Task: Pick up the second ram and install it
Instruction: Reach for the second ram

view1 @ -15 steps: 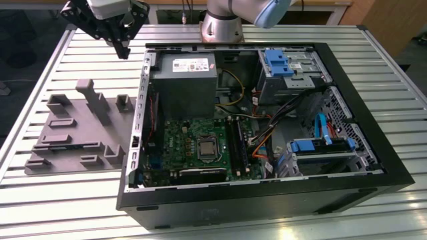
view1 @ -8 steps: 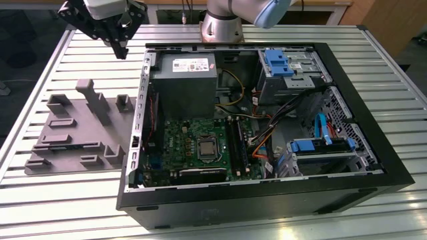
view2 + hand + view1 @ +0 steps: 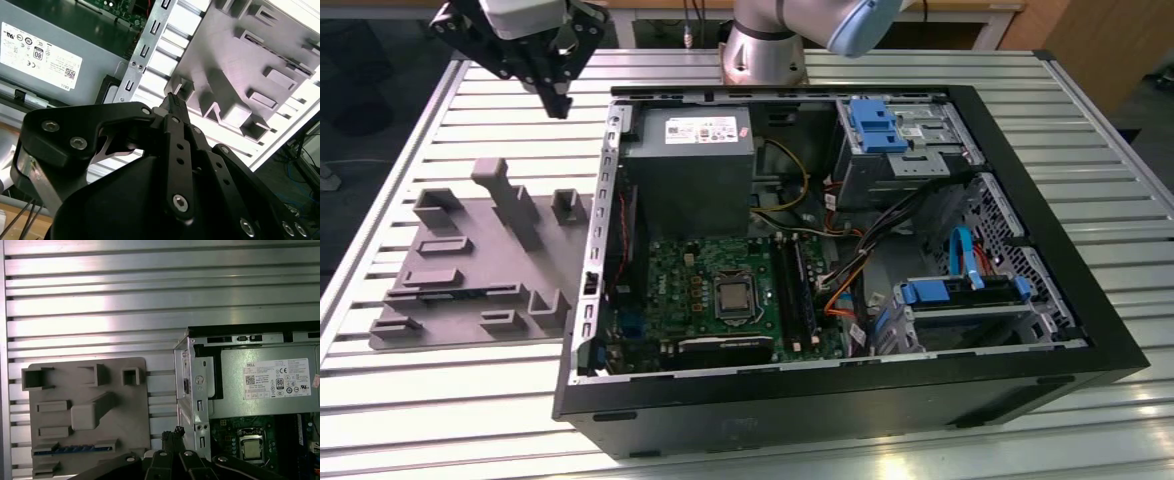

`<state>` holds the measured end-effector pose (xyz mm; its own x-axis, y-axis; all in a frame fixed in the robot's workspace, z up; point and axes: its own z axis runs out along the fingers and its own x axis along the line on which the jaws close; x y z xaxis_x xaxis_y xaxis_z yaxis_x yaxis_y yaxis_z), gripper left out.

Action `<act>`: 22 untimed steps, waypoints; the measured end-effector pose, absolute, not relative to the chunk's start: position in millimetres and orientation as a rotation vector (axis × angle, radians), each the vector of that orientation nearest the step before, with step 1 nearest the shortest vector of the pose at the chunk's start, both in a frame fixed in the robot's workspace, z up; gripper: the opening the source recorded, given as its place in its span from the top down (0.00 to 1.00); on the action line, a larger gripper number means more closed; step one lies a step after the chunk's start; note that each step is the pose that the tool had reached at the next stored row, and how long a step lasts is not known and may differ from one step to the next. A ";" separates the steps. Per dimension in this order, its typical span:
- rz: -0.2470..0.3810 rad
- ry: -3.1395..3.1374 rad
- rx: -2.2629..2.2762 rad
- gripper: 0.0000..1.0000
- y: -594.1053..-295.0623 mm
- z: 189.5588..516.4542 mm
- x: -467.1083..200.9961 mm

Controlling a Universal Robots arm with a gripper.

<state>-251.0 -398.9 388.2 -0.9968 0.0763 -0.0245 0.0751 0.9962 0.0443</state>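
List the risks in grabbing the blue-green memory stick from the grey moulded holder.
The black gripper hangs beside the metal rim of the open black computer case; a descent could clip it. The thin blue-green memory stick sits recessed in the grey moulded holder, so a grasp may strike the slot walls or miss.

Open black case lying on slatted table. Inside: grey power supply, green motherboard, blue drive brackets. Grey jig just beside case, exterior view's left.

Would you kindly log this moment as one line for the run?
gripper: shut, empty | second ram: lying in grey fixture | not yet picked
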 end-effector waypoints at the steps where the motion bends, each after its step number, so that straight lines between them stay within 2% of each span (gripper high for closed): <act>1: 0.068 3.113 0.118 0.89 -398.9 388.2 -251.5; 22: 0.068 3.113 0.118 0.89 -398.9 387.7 -263.7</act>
